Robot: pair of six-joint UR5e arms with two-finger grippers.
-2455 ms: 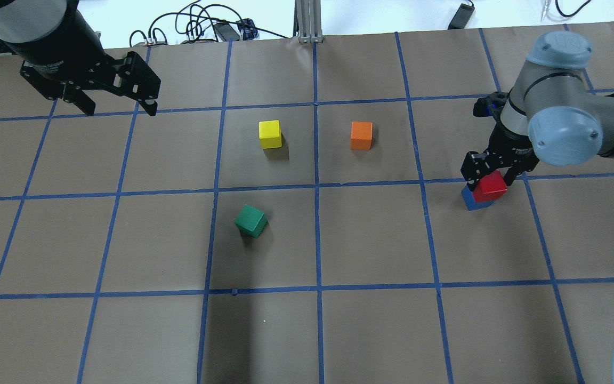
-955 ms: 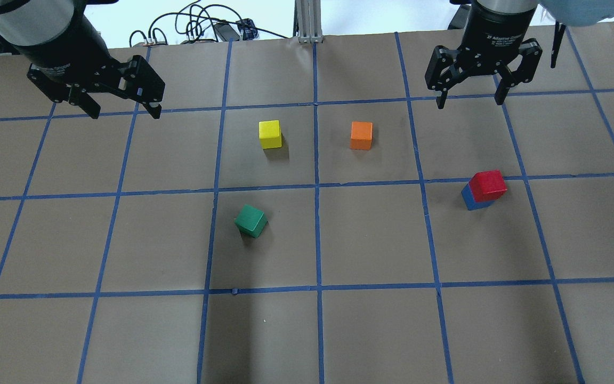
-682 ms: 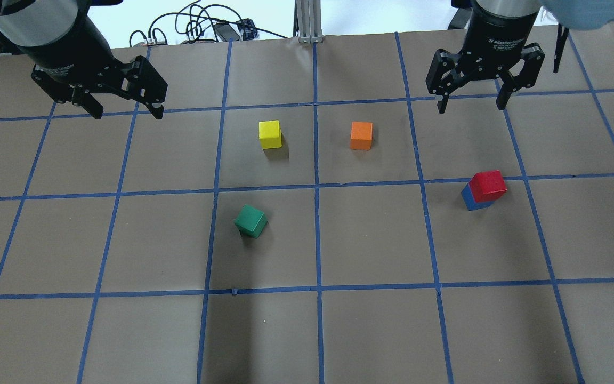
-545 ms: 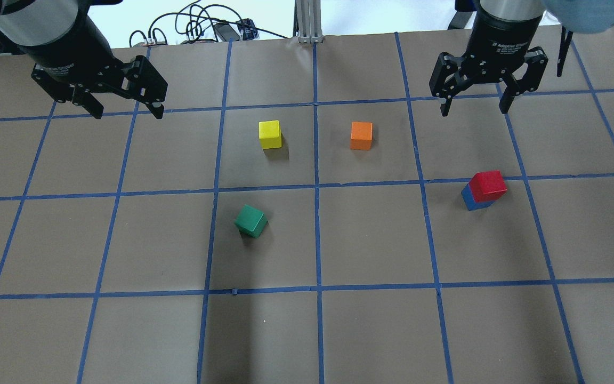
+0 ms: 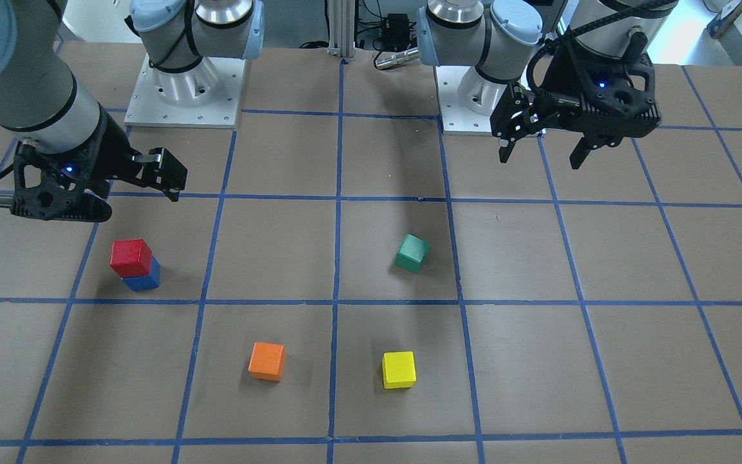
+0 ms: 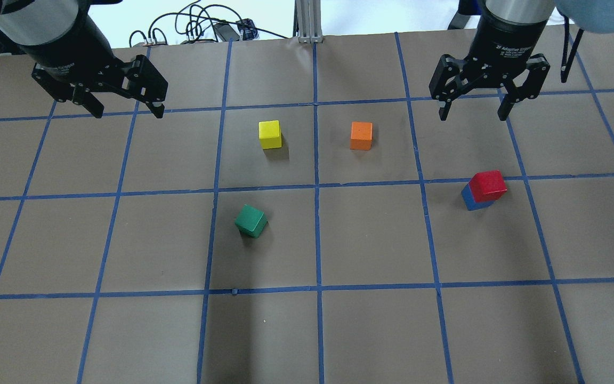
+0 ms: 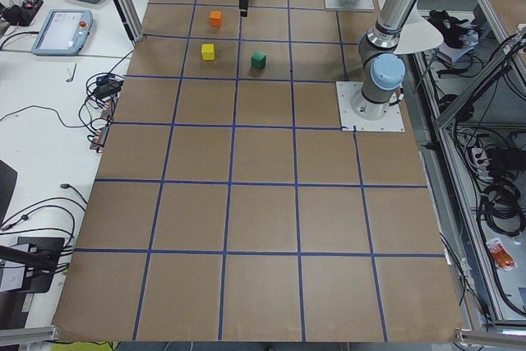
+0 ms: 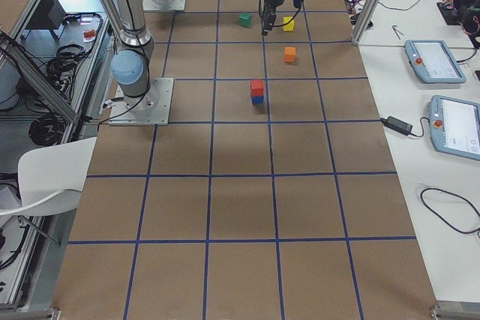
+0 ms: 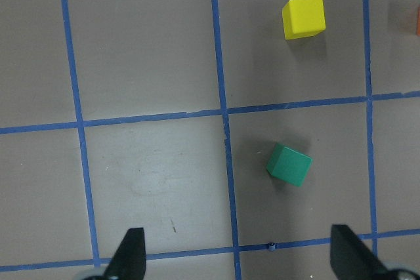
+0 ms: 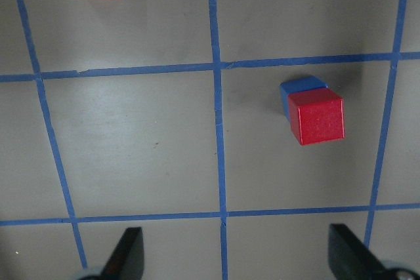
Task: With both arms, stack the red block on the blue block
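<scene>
At three o'clock, the red block (image 6: 487, 185) is seated on the blue block (image 6: 468, 200); hence, presumably, left hand (image 6: 127, 113) and right hand (image 6: 472, 116) are held wide open, empty.

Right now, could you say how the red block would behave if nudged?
The red block looks rigid and flat-faced, so it probably slides, not rolls. Resting unheld atop the blue block, it could easily be knocked off.

1. L gripper (image 6: 127, 113): jaws wide apart, fingers pointing down, held aloft, nothing btwn them.
2. R gripper (image 6: 472, 117): same, jaws wide apart, fingers down, aloft.
3. L arm (image 6: 46, 32) & R arm (image 6: 515, 24): wrists approx vertical, well apart.
</scene>
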